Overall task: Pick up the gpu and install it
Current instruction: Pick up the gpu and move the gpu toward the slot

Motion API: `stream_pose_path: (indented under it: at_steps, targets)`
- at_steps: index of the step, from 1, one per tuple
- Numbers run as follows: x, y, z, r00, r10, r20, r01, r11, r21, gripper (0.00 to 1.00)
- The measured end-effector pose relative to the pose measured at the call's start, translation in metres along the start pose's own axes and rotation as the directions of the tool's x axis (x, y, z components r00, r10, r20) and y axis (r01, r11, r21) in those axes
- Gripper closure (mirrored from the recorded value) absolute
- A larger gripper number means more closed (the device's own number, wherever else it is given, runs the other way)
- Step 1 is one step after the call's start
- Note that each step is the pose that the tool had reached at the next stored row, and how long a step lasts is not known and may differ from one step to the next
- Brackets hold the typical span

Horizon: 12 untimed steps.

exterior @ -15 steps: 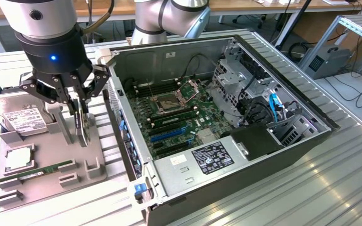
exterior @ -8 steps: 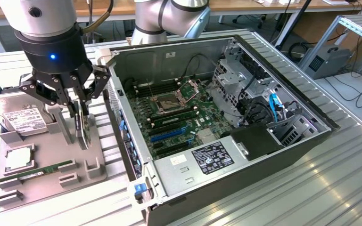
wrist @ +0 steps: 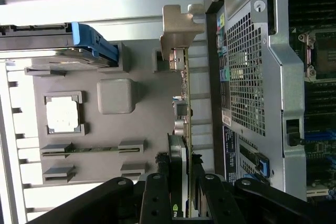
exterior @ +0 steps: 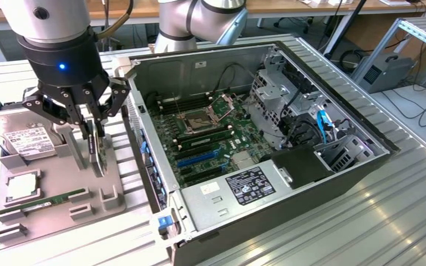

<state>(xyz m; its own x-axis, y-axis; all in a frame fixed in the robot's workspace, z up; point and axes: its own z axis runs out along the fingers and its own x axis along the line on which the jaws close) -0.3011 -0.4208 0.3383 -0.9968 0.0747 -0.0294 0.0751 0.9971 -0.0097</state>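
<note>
Gripper (exterior: 95, 130) closed on the gpu (exterior: 100, 158), the card standing on edge between its black fingers.
Thin green board with stepped silver bracket (wrist: 178, 30) hangs just below the gripper, over a matte grey moulded tray (exterior: 65, 172); the fingers hide its near edge.

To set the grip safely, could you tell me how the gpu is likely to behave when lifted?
Probably stiff: the gpu is a flat board with a metal bracket. Held above the tray, it might fall if released. Its exposed parts look fragile, so knocks seem risky.
</note>
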Motion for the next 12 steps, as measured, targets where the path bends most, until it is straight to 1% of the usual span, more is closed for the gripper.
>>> stream_pose_path:
  at_steps: [4, 12]
  targets:
    - [0.0, 0.0, -0.0029, 1.0, 0.0, 0.0, 0.0, 1.0, 0.0, 0.73]
    - [0.0, -0.0001, -0.0136, 1.0, 0.0, 0.0, 0.0, 1.0, 0.0, 0.73]
